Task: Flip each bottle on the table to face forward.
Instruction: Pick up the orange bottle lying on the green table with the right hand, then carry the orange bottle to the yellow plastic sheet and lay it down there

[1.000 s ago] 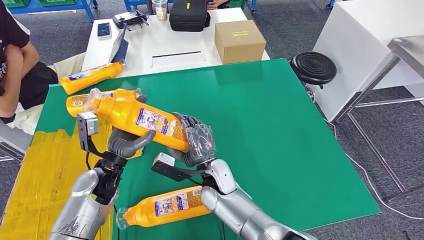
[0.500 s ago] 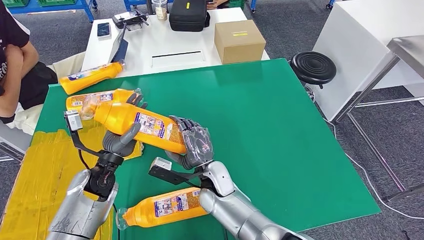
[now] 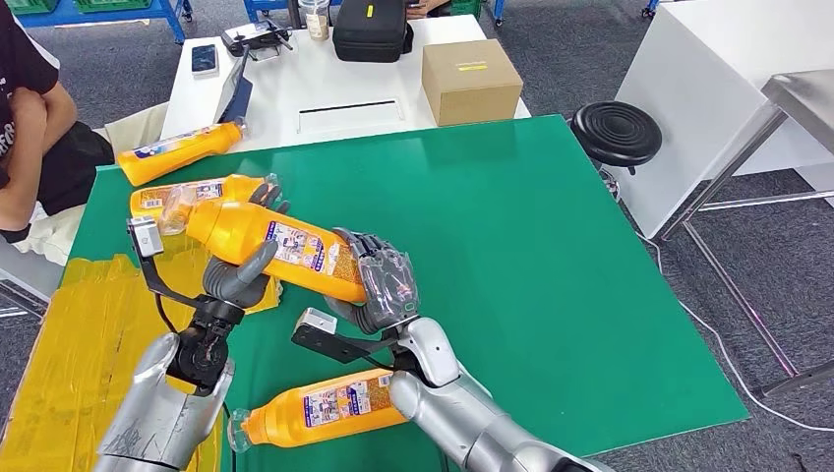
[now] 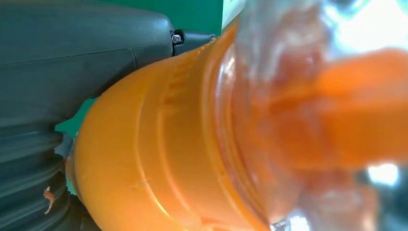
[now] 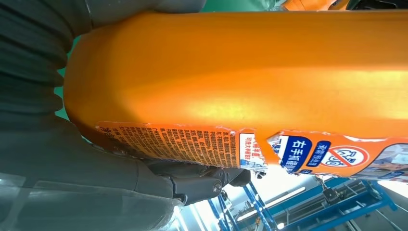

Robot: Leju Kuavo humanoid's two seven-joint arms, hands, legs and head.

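The right robot hand holds one orange plastic bottle [image 3: 270,241] with a printed label tilted above the green table [image 3: 551,256].
The left hand [image 3: 236,280] is starting to close around it near its clear-capped neck; the right hand [image 3: 379,285] clasps its base. Three more orange bottles lie on the table: one [image 3: 320,405] near the right forearm, one [image 3: 187,194] just behind the held bottle, one [image 3: 177,152] at the far left edge.

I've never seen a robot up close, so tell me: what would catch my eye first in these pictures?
First, the orange bottle held up over the green table by the right robot hand: the left robot hand is starting to close around it near the clear cap end and the right robot hand clasps its base. Next, three more orange bottles lie around: one at the near edge and two at the far left corner.
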